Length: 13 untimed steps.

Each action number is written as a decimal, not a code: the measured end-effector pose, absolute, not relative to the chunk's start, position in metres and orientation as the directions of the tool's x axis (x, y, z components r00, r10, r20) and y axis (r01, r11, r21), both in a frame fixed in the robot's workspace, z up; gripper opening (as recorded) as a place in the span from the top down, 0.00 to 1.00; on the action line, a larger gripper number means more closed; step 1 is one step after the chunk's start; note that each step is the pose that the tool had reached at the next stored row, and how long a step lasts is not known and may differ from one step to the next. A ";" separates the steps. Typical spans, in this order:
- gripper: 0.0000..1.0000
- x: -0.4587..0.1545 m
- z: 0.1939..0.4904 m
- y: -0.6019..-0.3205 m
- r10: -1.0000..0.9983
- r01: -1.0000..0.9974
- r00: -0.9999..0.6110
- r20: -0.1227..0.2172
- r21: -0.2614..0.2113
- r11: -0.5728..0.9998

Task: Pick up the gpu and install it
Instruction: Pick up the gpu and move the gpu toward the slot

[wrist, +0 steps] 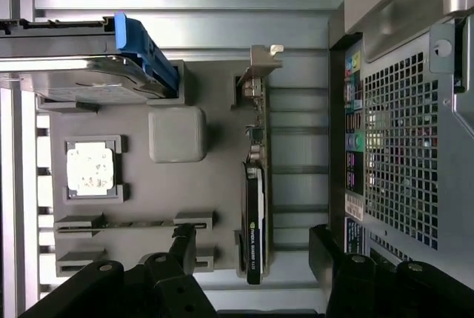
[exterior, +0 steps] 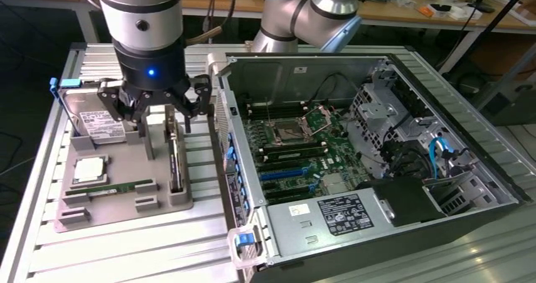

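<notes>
The gpu (exterior: 176,160) stands on edge in a slot of the grey holder tray (exterior: 125,201), at the side nearest the computer case. In the wrist view the gpu (wrist: 254,214) is a thin black card with a green edge, and its silver bracket (wrist: 259,66) sits at one end. My gripper (exterior: 165,115) hangs above the half of the card away from the bracket, open, with one finger on each side. In the wrist view my gripper (wrist: 253,253) straddles the card with wide gaps, touching nothing.
The tray also holds a hard drive (exterior: 99,123) with a blue clip, a CPU (exterior: 90,169) and a memory stick (exterior: 117,187). The open computer case (exterior: 469,170) lies at the exterior view's right, its motherboard (exterior: 293,148) exposed. Its rear panel (wrist: 400,125) is close beside the tray.
</notes>
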State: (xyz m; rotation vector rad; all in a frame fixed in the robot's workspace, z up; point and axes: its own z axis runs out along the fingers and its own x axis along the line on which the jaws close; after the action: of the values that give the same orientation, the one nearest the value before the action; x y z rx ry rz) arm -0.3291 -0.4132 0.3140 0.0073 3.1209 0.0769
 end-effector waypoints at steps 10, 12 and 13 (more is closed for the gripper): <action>0.28 -0.329 0.293 -0.416 0.005 0.004 -1.000 -0.020 0.050 0.999; 0.28 -0.329 0.290 -0.416 0.005 0.004 -1.000 -0.020 0.050 0.999; 0.28 -0.329 0.288 -0.416 0.005 0.004 -1.000 -0.020 0.051 0.999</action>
State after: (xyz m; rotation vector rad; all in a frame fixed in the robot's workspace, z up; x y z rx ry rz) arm -0.3291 -0.4159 0.2877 0.0074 3.1208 0.0792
